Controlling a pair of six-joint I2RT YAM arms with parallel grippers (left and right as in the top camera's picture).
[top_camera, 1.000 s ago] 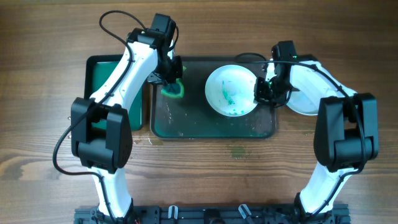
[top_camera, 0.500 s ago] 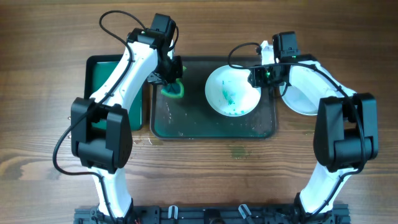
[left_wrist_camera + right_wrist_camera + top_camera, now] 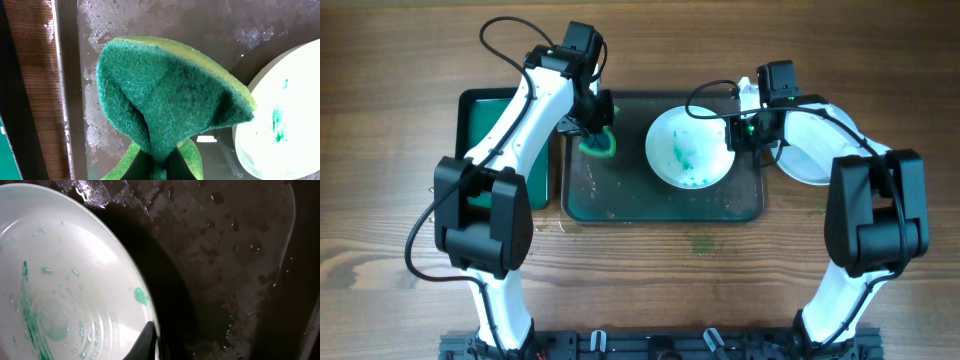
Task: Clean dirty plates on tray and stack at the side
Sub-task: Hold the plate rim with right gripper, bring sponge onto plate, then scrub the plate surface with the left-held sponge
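A white plate [image 3: 685,150] with teal-green smears sits on the dark tray [image 3: 620,195], its right rim raised off the wet tray floor. My right gripper [image 3: 734,133] is shut on that rim; in the right wrist view one black finger [image 3: 151,336] lies over the plate's [image 3: 60,280] edge, with a dark shadow under it. My left gripper [image 3: 594,122] is shut on a green sponge [image 3: 599,144] at the tray's back left. In the left wrist view the jaws [image 3: 160,167] pinch the folded sponge [image 3: 170,95] above the tray [image 3: 150,20], with the plate [image 3: 285,115] at the right.
A white plate [image 3: 798,160] lies on the table right of the tray, partly under my right arm. A smaller bright green tray [image 3: 485,120] stands left of the dark tray. The dark tray's floor [image 3: 230,255] is wet with droplets.
My right gripper has turned and moved toward the back of the tray at the plate's right rim, taking hold of it. The plate has shifted slightly left. The left arm and sponge have not moved.
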